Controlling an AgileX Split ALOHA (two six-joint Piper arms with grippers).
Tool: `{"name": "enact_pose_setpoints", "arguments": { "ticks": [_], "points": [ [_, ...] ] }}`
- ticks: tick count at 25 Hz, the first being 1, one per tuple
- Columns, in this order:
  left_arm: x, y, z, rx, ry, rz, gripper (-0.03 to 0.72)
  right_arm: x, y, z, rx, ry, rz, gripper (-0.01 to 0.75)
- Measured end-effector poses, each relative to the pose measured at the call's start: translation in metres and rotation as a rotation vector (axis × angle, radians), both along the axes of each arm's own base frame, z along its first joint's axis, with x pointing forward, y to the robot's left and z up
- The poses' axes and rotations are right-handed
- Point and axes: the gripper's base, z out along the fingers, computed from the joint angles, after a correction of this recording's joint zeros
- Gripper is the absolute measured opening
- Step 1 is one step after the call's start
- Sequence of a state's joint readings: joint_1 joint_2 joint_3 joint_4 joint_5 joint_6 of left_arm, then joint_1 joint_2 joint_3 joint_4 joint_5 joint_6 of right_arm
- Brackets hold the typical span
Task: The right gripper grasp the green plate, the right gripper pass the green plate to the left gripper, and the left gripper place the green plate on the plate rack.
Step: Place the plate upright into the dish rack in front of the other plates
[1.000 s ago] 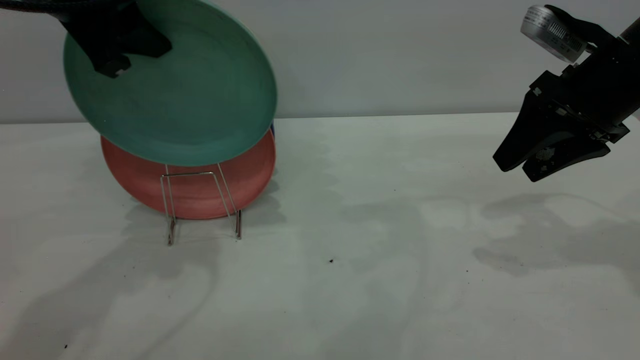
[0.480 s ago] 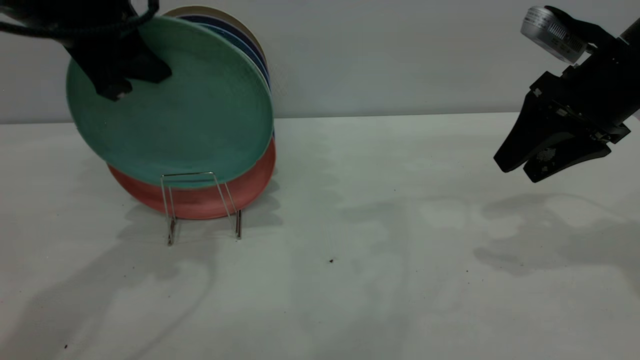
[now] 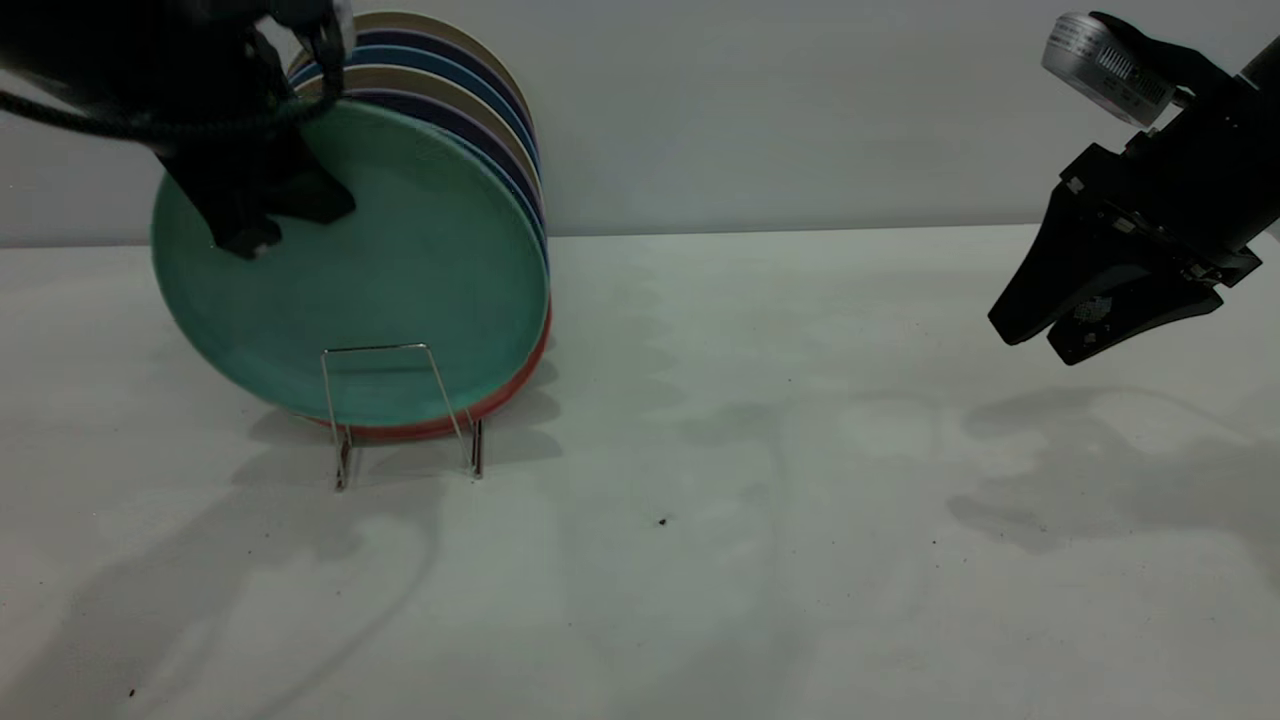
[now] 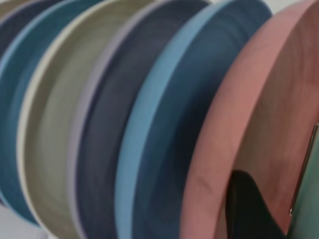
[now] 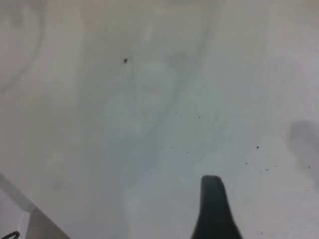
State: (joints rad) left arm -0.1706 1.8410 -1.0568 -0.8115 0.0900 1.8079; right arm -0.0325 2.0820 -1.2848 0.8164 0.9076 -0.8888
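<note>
The green plate [image 3: 400, 270] stands nearly upright at the front of the plate rack [image 3: 375, 348], just behind the rack's front wire loop and covering most of the salmon-pink plate [image 3: 512, 385]. My left gripper [image 3: 245, 238] is shut on the green plate's upper left rim. In the left wrist view one black finger [image 4: 249, 209] lies between the pink plate [image 4: 234, 124] and the green plate's edge [image 4: 310, 209]. My right gripper [image 3: 1040, 340] hangs open and empty above the table at the far right. Its wrist view shows one fingertip [image 5: 212, 199] over bare table.
Several blue and cream plates [image 3: 450, 80] stand in the rack behind the pink one; they also show in the left wrist view [image 4: 99, 124]. The white table [image 3: 700, 500] meets a grey wall behind the rack.
My left gripper has lowered the green plate and tipped it upright into the rack in front of the pink plate. The right gripper has not moved.
</note>
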Motion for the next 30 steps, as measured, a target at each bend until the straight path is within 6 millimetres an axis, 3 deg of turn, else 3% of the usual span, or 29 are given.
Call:
{"name": "enact_pose_setpoints", "arguments": {
  "ticks": [11,18,30],
  "points": [
    [0.0025,0.0014,-0.0042,0.01,-0.008,0.017,0.309,0.0002,-0.0001,-0.0001,-0.001,-0.002,-0.001,0.546],
    [0.0026,0.0006,-0.0038,-0.025,0.0,0.045,0.44,0.0003,-0.0002,-0.0001,-0.002,-0.002,-0.002,0.546],
    [-0.0015,-0.0019,0.0052,-0.048,0.008,0.02,0.456,0.0004,-0.0003,-0.0001,-0.002,0.002,-0.011,0.546]
  ]
}}
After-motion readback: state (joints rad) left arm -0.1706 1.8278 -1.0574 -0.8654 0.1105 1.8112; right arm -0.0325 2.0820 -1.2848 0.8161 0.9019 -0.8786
